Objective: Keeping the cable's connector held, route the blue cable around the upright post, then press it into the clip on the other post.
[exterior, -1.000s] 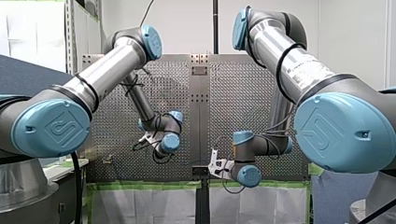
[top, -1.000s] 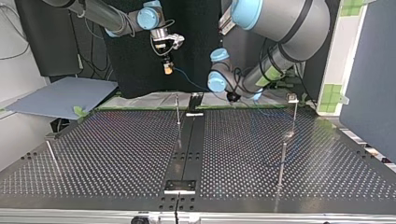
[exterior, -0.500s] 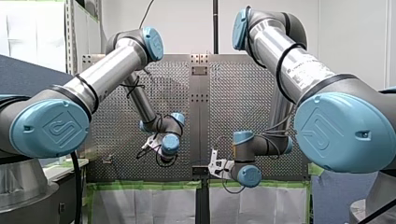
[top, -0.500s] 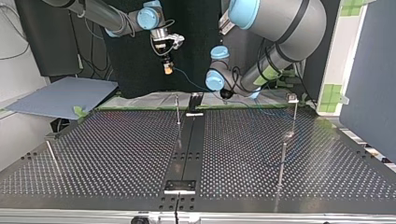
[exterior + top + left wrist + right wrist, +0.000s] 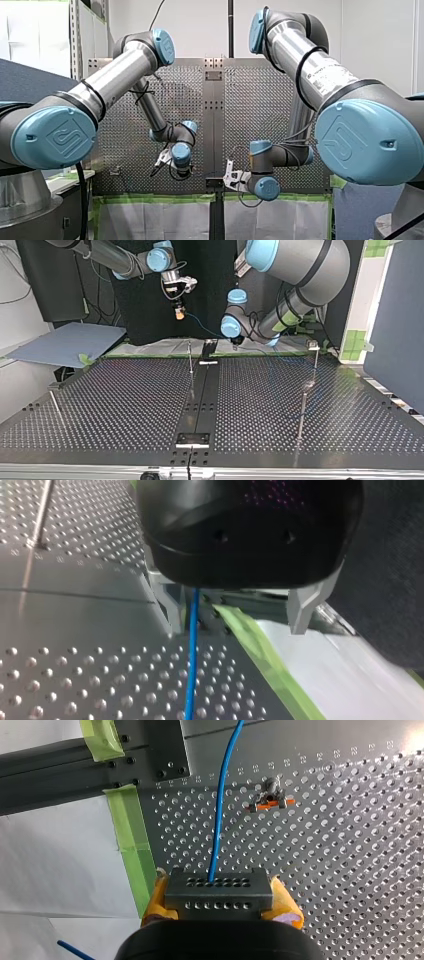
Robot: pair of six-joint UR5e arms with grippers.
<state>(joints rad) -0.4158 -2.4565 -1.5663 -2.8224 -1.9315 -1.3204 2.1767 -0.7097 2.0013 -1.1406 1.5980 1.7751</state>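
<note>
perforated table (image 5: 125, 405) with green tape (image 5: 127, 820) and blue cable (image 5: 219, 810)

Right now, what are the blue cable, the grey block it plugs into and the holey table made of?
The blue cable looks like smooth plastic or rubber coating; it curves gently. The connector is matte grey, metal or plastic, can't tell which. The table is shiny metal; its holes glint.
</note>
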